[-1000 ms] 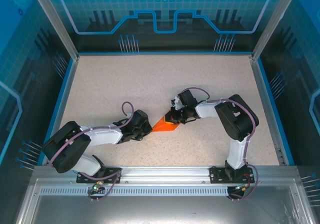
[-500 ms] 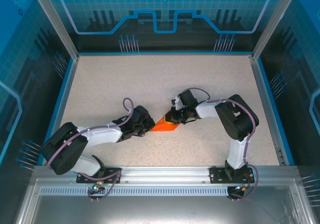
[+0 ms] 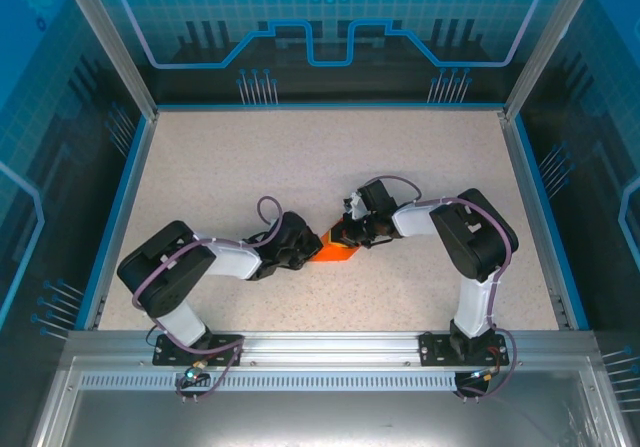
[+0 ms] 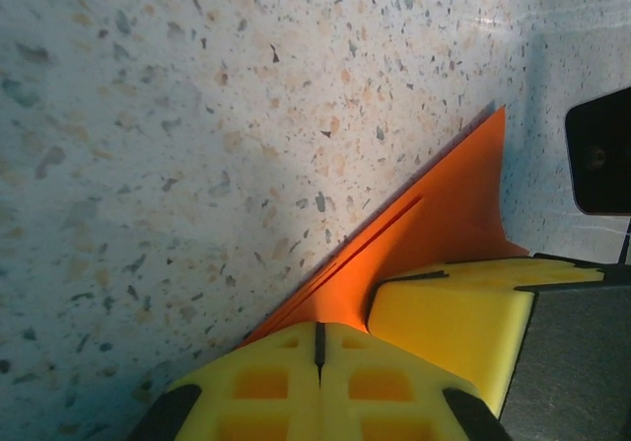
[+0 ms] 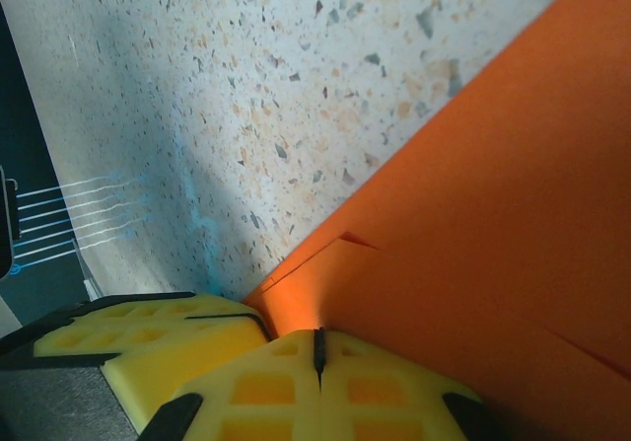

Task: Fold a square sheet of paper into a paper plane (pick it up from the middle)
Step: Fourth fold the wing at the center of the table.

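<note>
Top external view puts the square sheet of paper (image 3: 338, 252) near the middle of the counter (image 3: 300, 167), folded down to a small orange wedge. Most of it is covered by the two arm heads that meet over it, so only a short strip shows between and below them. The left pincer (image 3: 308, 251) reaches it from the left and the right pincer (image 3: 347, 235) from the right and a little farther back, their tips just beside each other. In the left wrist view that pincer's yellow pads (image 4: 296, 357) are pressed together with only a thin dark seam between them, at the paper's near edge. The orange runs away as a pointed triangle with layered edges, and a yellow finger (image 4: 444, 308) of the other pincer rests on it just to the right. The right wrist view shows its own pads (image 5: 345, 362) closed the same way over a broad orange flap. In both wrist views the pad ends hide the paper beneath them, so whether any paper is pinched between the pads is unclear.
</note>
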Controlling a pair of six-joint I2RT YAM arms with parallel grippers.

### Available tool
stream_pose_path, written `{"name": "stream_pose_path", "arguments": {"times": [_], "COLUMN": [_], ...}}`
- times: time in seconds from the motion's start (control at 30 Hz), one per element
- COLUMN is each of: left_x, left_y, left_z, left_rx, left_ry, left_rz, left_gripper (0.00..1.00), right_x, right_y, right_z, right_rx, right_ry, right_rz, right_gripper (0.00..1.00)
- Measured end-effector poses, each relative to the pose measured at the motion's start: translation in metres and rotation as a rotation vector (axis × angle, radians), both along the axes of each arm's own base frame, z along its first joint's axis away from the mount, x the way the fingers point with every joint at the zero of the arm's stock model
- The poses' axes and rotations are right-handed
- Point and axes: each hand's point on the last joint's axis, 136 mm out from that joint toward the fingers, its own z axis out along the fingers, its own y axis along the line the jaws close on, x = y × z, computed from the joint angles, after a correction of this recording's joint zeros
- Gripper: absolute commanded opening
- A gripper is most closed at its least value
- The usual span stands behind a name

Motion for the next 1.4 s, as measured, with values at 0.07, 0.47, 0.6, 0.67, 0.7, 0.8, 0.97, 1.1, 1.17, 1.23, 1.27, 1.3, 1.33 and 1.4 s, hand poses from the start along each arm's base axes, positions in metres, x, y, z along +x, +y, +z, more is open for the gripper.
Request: {"name": "stream_pose_path", "arguments": {"times": [0.07,0.47,0.6,0.67,0.7,0.8,0.97,1.1,1.17,1.23,1.27,1.3,1.33,1.4], "left_x": [0.000,-0.016,-0.018,-0.020,-0.020,-0.024,-0.029,-0.035,-0.037,-0.040,-0.043,-0.045,-0.047,-0.052], "left_y": [0.000,0.024,0.029,0.032,0.034,0.040,0.049,0.059,0.063,0.069,0.072,0.076,0.079,0.084], "left_z": [0.000,-0.005,-0.005,-0.006,-0.005,-0.005,-0.006,-0.007,-0.007,-0.006,-0.005,-0.005,-0.004,-0.002], "left_rx": [-0.006,0.002,-0.005,-0.006,-0.005,0.002,0.026,0.050,0.064,0.080,0.094,0.110,0.130,0.165], "left_ry": [0.000,-0.004,-0.015,-0.012,-0.013,-0.012,-0.009,-0.010,-0.008,-0.005,-0.003,-0.001,-0.002,-0.005], "left_rz": [0.009,0.073,0.094,0.111,0.118,0.136,0.161,0.180,0.187,0.193,0.195,0.194,0.185,0.162], "left_gripper": [0.00,0.00,0.00,0.00,0.00,0.00,0.00,0.00,0.00,0.00,0.00,0.00,0.00,0.00], "right_x": [0.000,0.000,0.000,0.000,0.000,0.000,0.000,0.000,0.000,0.000,-0.001,-0.001,-0.001,0.000], "right_y": [0.000,-0.001,-0.001,-0.001,-0.001,-0.002,-0.001,-0.001,-0.001,-0.001,-0.001,-0.001,-0.001,-0.001], "right_z": [0.000,-0.001,-0.001,-0.001,-0.001,-0.001,-0.001,-0.001,-0.001,-0.001,-0.001,-0.001,-0.001,-0.001], "right_rx": [0.000,0.004,0.004,0.004,0.003,0.003,0.010,0.010,0.010,0.010,0.009,0.009,0.009,0.009], "right_ry": [0.000,0.004,0.004,0.006,0.006,0.008,0.014,0.014,0.015,0.015,0.016,0.016,0.016,0.016], "right_rz": [0.000,-0.003,-0.004,-0.004,-0.004,-0.005,-0.002,-0.001,-0.001,-0.001,-0.001,-0.001,-0.001,-0.001], "right_gripper": [0.00,0.00,0.00,0.00,0.00,0.00,0.00,0.00,0.00,0.00,0.00,0.00,0.00,0.00]}}
